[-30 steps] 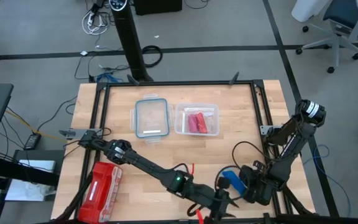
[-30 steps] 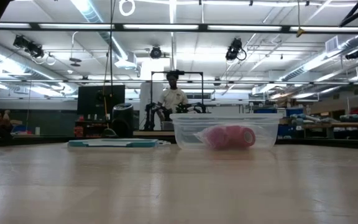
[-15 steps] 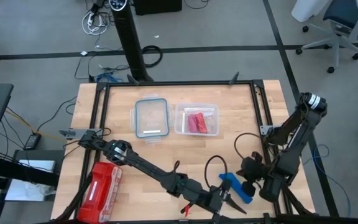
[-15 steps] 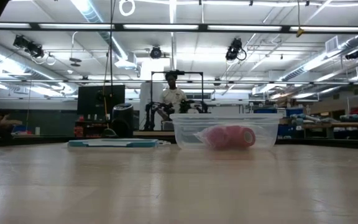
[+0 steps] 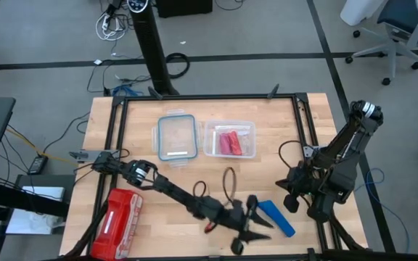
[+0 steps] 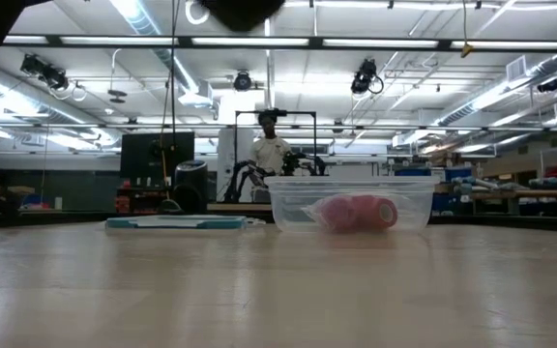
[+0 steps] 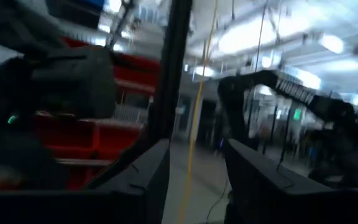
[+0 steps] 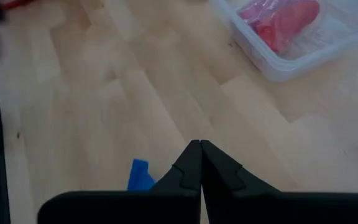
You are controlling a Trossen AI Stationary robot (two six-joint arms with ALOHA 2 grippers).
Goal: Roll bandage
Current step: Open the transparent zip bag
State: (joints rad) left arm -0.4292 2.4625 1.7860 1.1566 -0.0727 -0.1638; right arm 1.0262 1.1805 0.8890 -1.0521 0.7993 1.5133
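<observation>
Bandage (image 5: 276,218): blue strip, laid flat near desk (image 5: 281,152) front edge, unheld, unmarked. Left gripper (image 5: 247,230): beside it, fingers part open. Right gripper (image 8: 200,155): fingers pressed together, empty. Farther: red rolls (image 5: 228,142) in clear tub (image 5: 229,138). No legible writing.

One blue bandage (image 5: 276,217) is lying on the table, two red-pink rolls (image 5: 228,142) are sitting in one clear container (image 5: 210,146) (its one lid (image 5: 176,137) is lying left), and one red pouch (image 5: 115,223) is lying near-left.
</observation>
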